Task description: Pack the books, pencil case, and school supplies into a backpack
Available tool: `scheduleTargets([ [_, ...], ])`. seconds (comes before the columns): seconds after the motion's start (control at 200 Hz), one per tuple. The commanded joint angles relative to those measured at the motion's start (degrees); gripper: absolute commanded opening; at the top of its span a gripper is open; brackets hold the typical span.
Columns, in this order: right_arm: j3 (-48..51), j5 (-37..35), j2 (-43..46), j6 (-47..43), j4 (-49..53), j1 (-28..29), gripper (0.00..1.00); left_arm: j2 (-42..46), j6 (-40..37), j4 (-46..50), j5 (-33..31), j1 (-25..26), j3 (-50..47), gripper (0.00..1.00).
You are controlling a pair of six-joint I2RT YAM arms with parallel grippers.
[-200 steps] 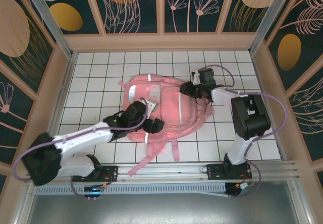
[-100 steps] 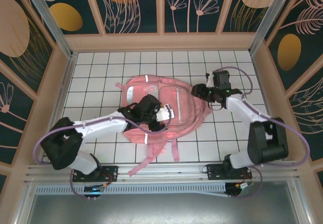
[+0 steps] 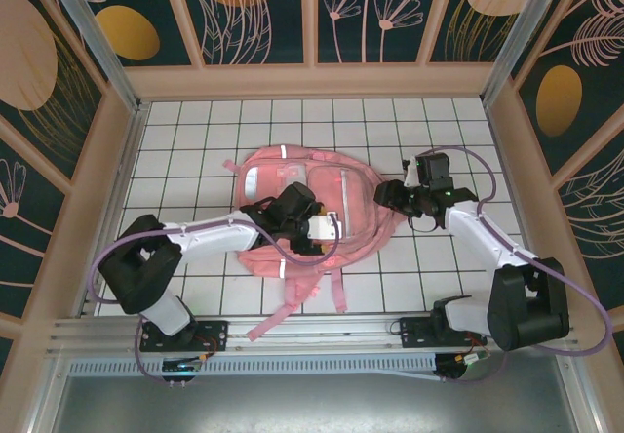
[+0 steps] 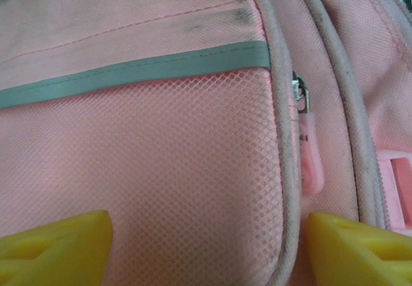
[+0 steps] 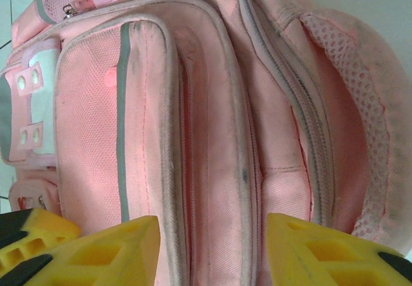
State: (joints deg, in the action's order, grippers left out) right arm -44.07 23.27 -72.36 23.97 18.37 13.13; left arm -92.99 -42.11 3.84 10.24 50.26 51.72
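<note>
The pink backpack (image 3: pixel 322 184) lies flat in the middle of the tiled table. My left gripper (image 3: pixel 324 226) hovers close over its front; in the left wrist view my left gripper (image 4: pixel 209 234) is open, its yellow fingertips (image 4: pixel 58 241) wide apart over a mesh pocket (image 4: pixel 161 163), beside a pink zipper pull (image 4: pixel 310 157). My right gripper (image 3: pixel 383 196) is at the backpack's right edge; in the right wrist view my right gripper (image 5: pixel 214 234) is open, with the backpack's (image 5: pixel 212 105) zipped seams straight ahead. Books, pencil case and school supplies are out of view.
The backpack's straps (image 3: pixel 337 293) trail toward the near edge. White tiled floor (image 3: pixel 195 140) surrounds it, fenced by wooden walls (image 3: pixel 312 82) at the back and sides. A metal rail (image 3: pixel 312 331) runs along the near edge.
My left gripper has moved right and down over the backpack's front. My right gripper has drawn back to the backpack's right edge and its jaws have widened.
</note>
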Motion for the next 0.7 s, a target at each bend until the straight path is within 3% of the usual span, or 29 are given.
scheduleTargets([
  [0.0,1.0,1.7,2.1,3.0,0.7,0.6,0.46,-2.2,-1.9,-2.2,2.7,0.3,1.2,0.76],
  [0.085,2.2,1.5,4.1,5.7,0.3,1.5,0.46,-3.1,-2.1,-2.6,1.3,0.3,1.1,0.64],
  [0.18,4.1,0.8,7.2,8.9,-0.3,2.8,0.46,-3.1,-1.7,-3.4,1.1,0.3,1.1,0.32],
  [0.3,6.8,-3.3,11.6,12.3,1.5,5.3,0.45,-1.8,1.7,-3.6,5.1,0.3,2.1,0.0],
  [0.485,12.0,-3.8,15.5,12.4,-1.3,14.2,0.37,0.7,11.7,-3.0,11.9,0.2,3.6,0.0],
  [0.696,10.9,-15.4,12.7,15.5,-7.5,27.0,0.37,0.5,23.7,-4.6,19.7,-0.1,5.5,0.0],
])
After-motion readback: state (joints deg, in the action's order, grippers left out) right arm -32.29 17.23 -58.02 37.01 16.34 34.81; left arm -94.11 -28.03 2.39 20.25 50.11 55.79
